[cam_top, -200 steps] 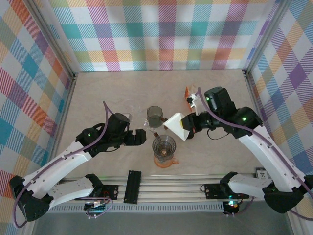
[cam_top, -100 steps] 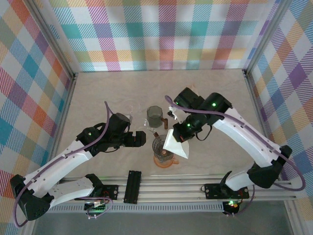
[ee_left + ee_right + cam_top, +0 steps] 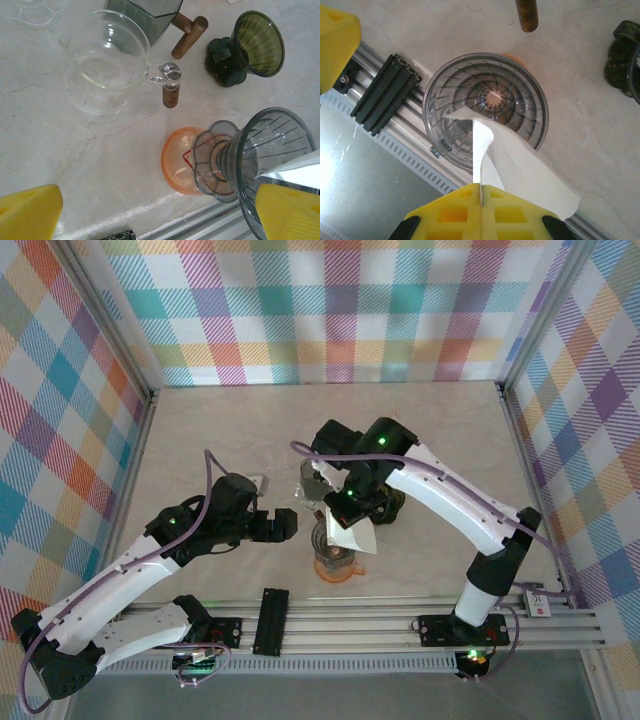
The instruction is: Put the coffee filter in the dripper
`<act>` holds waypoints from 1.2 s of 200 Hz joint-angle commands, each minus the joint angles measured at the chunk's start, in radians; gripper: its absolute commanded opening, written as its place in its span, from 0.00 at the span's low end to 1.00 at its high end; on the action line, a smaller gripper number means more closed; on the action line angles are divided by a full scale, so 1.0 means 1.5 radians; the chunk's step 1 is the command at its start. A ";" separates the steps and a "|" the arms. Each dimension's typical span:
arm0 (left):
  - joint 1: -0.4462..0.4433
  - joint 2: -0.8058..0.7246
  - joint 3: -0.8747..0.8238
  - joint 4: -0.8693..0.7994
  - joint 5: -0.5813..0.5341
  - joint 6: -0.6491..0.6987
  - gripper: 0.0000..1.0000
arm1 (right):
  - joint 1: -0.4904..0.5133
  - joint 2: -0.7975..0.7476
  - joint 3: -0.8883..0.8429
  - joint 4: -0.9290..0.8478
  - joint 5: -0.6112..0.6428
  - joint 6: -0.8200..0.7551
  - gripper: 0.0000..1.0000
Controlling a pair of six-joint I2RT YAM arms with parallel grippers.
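One coffee filter (image 3: 520, 170) pinched by right end effector (image 3: 481, 187) over dripper (image 3: 465, 100); left end effector (image 3: 286, 525) spread wide alongside.

Bright, even lighting with soft shadows and sharp focus.

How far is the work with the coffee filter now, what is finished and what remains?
Done: the right tool is shut on the white paper coffee filter, which is off the table. In hand: one corner of the filter hangs over the mouth of the clear ribbed dripper. Left: seat it inside the cone and release. The left tool stands open nearby, empty.
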 commanded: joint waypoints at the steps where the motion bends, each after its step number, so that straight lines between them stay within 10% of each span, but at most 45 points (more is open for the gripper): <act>1: 0.005 -0.010 -0.016 0.016 0.012 0.018 0.98 | 0.014 0.011 0.017 -0.019 0.014 -0.005 0.00; 149: 0.008 -0.026 -0.032 0.009 0.044 0.020 0.98 | 0.035 -0.002 -0.169 0.202 -0.029 0.039 0.11; 240: 0.010 -0.035 -0.023 0.007 0.066 0.010 0.95 | 0.034 -0.114 -0.234 0.291 -0.011 0.055 0.59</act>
